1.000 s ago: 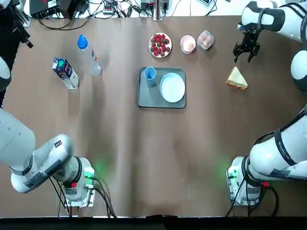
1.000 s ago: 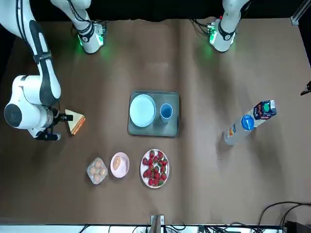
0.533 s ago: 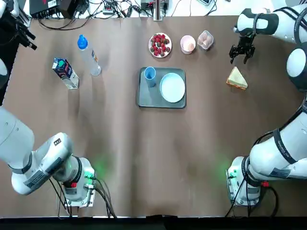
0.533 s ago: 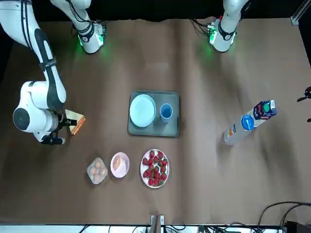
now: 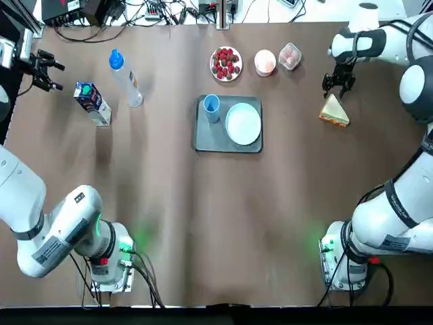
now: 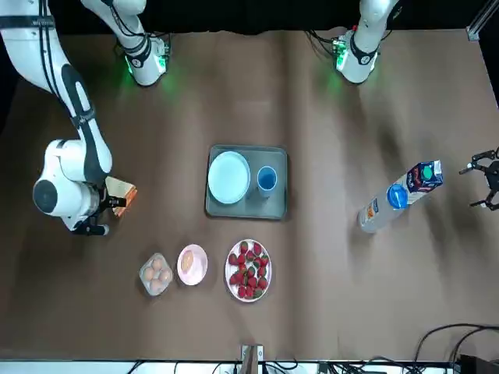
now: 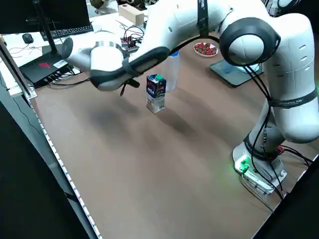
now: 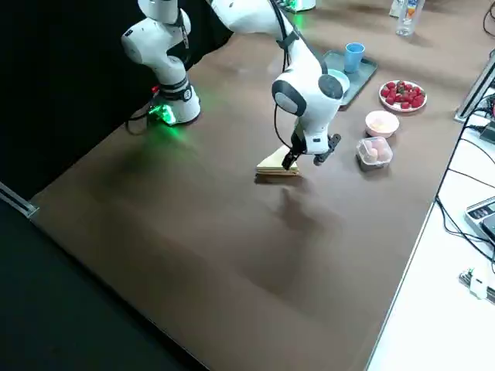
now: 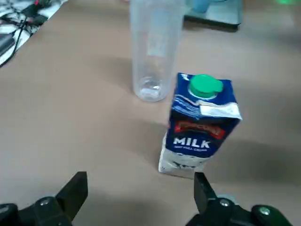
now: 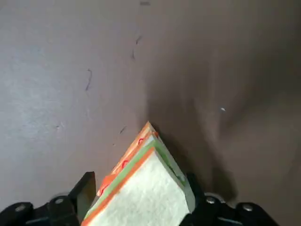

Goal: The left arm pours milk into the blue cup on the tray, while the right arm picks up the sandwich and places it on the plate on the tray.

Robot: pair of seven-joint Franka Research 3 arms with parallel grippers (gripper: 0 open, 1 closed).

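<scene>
The right gripper (image 5: 337, 82) has its fingers partly closed on the far tip of the sandwich (image 5: 334, 112); in the right wrist view the wedge's pointed corner sits between the two fingers (image 10: 85, 189). The left gripper (image 5: 42, 70) is spread wide, well above the table at the robot's far left, just beside the milk (image 5: 92, 103) but clear of it; its wrist view shows the carton standing upright ahead of the gap between the fingers, green cap on top.

The tray (image 5: 210, 135) lies mid-table, well apart from both grippers. On it the plate (image 5: 243, 124) takes the right half, and the blue cup (image 5: 211, 105) stands at the far left corner. The sandwich lies flat on the table, to the right of the tray. A clear bottle (image 5: 126, 80) stands just right of the milk. Beyond the tray sit a dish of strawberries (image 5: 225, 63), a small pink bowl (image 5: 264, 62) and a container of eggs (image 5: 289, 56).
</scene>
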